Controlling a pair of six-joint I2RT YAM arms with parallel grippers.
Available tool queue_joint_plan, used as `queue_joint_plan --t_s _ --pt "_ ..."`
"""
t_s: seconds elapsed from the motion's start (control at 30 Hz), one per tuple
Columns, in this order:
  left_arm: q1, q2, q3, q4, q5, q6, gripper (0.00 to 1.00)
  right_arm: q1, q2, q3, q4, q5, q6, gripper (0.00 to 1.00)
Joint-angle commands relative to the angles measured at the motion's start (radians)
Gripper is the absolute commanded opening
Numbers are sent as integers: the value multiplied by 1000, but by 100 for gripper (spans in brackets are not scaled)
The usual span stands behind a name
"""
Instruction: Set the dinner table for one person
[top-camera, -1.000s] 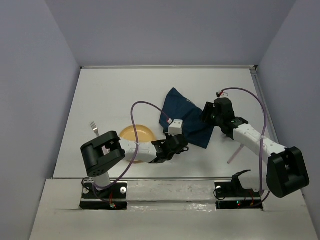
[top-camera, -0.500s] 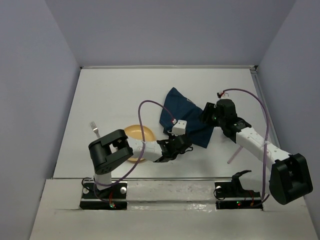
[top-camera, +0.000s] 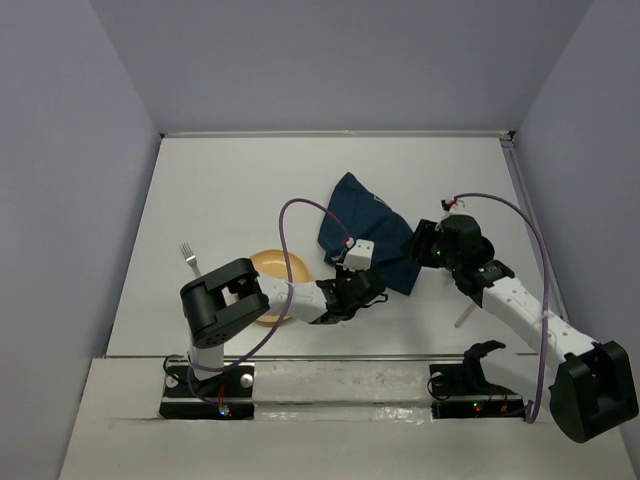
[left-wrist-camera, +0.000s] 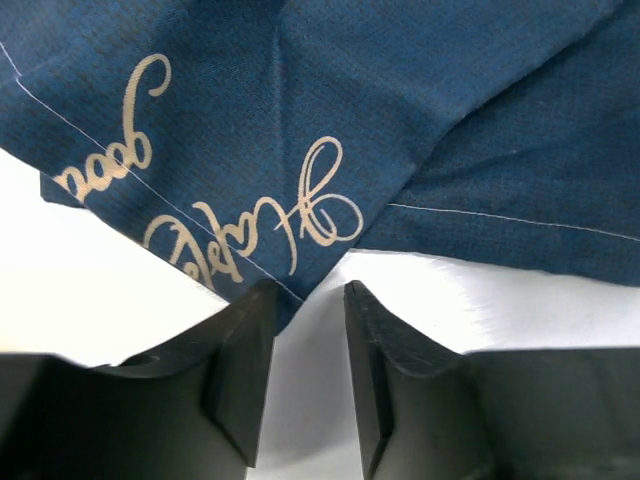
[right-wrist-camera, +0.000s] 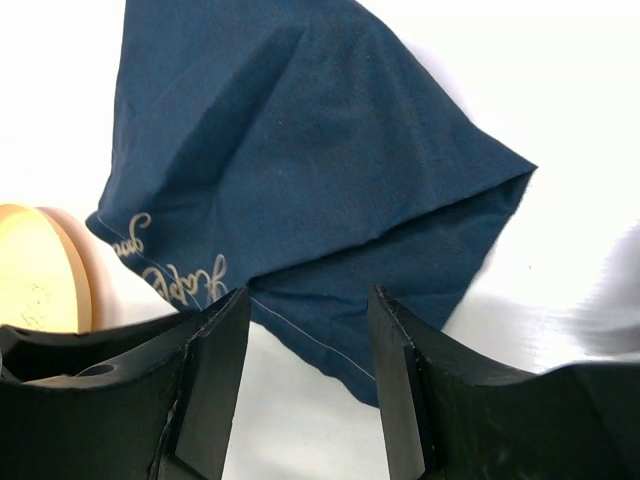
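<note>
The white dinner table (top-camera: 230, 180) holds a crumpled dark blue placemat (top-camera: 362, 225) with gold script, right of centre. My left gripper (top-camera: 374, 291) is low at the placemat's near edge. In the left wrist view it (left-wrist-camera: 305, 300) is open, its left fingertip (left-wrist-camera: 250, 310) at the corner of the cloth (left-wrist-camera: 330, 90), with bare table between the jaws. My right gripper (top-camera: 414, 250) is open at the cloth's right near edge. In the right wrist view it (right-wrist-camera: 308, 300) hovers over the cloth's hem (right-wrist-camera: 300, 170), holding nothing.
A yellow plate (top-camera: 274, 285) lies left of the cloth, partly under my left arm, and also shows in the right wrist view (right-wrist-camera: 35, 275). A fork (top-camera: 188, 258) lies at the left. A thin pink stick (top-camera: 468, 308) lies near the right front. Lavender walls surround the table.
My left arm has moved slightly rightward at the placemat's near corner. My right gripper has drawn back slightly toward the near right. The cloth has barely shifted.
</note>
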Motion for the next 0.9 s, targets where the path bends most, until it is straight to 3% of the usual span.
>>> queue_joint_plan --t_s 0.0,0.2,0.27,0.4,0.57,0.87 --pt "-1 -32 -16 -55 -74 35 50 -1 -41 -9 -12 -14 -23 56" --pt "-1 9 -10 -58 -62 49 26 -1 -66 -25 -34 5 -6 56" --pt "-1 11 -15 -60 -70 48 26 -1 -84 -35 -43 2 -1 56" --pt "11 0 -27 -61 -104 67 0 -1 -123 -61 -103 -14 2 56" --pt "15 -80 -50 -65 -137 80 0 -1 -160 -80 -160 -20 25 57" --pt "38 -325 -111 -20 -139 147 0 45 -20 -88 -154 -23 75 61"
